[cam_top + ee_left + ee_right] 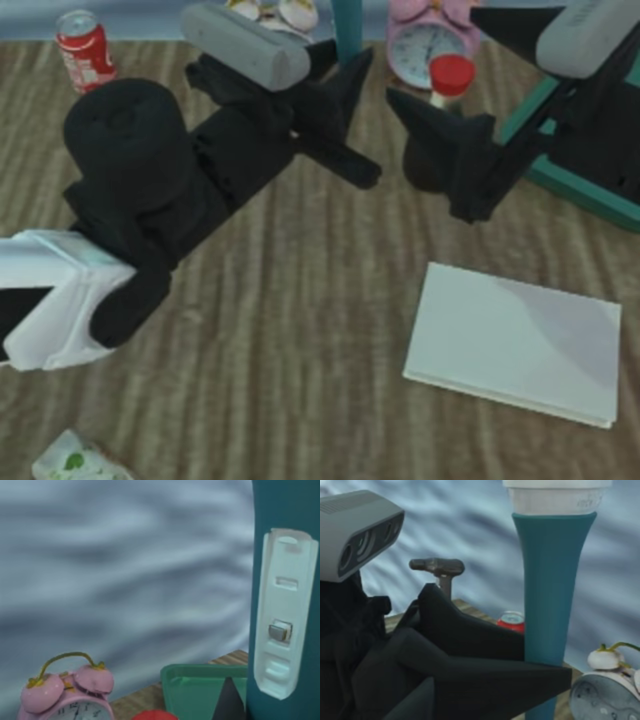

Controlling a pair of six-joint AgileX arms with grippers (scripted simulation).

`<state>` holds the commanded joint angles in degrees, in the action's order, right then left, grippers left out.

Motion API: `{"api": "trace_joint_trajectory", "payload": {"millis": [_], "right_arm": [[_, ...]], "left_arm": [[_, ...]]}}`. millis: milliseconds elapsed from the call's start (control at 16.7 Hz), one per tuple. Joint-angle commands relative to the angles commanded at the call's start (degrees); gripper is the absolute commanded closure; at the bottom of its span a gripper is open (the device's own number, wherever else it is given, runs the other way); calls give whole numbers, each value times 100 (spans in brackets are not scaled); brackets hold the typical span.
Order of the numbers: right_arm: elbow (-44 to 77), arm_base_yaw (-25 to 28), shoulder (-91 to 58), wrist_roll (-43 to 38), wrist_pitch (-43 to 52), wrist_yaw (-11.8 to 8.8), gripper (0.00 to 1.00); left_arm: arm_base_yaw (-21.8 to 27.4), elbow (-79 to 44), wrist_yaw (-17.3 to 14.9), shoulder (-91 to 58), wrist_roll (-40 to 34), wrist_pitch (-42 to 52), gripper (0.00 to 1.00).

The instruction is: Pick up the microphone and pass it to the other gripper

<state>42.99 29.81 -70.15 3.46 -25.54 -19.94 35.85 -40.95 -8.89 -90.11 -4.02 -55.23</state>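
Observation:
The microphone (347,25) stands upright above the far middle of the table, teal handle below a white-grey head (555,497). My left gripper (352,72), on the arm with the white segment, is shut on the handle. In the right wrist view its black fingers (470,630) flank the teal handle (550,580). The left wrist view shows the handle close by with its white button strip (282,615). The other gripper, my right gripper (432,58), is open on the all-black arm just to the microphone's right, apart from it.
A black bottle with a red cap (451,74) and a pink alarm clock (420,45) stand under the right gripper. A green tray (570,185) lies far right, a white book (515,340) front right, a red can (82,48) far left, a packet (75,465) front left.

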Motion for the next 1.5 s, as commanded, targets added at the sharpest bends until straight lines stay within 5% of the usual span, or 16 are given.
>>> {"api": "trace_joint_trajectory", "payload": {"millis": [360,900,1200,1500], "right_arm": [[66,11,-73,-4,-14,30,0],[1702,527,-2135,-22,-417,562,0],[1788,558,-2225,-23,-435,592,0],[1788,558,-2225,-23,-435,592,38]], "left_arm": [[0,0,0,0,0,0,100],[0,0,0,0,0,0,100],[0,0,0,0,0,0,100],[0,0,0,0,0,0,100]]}}
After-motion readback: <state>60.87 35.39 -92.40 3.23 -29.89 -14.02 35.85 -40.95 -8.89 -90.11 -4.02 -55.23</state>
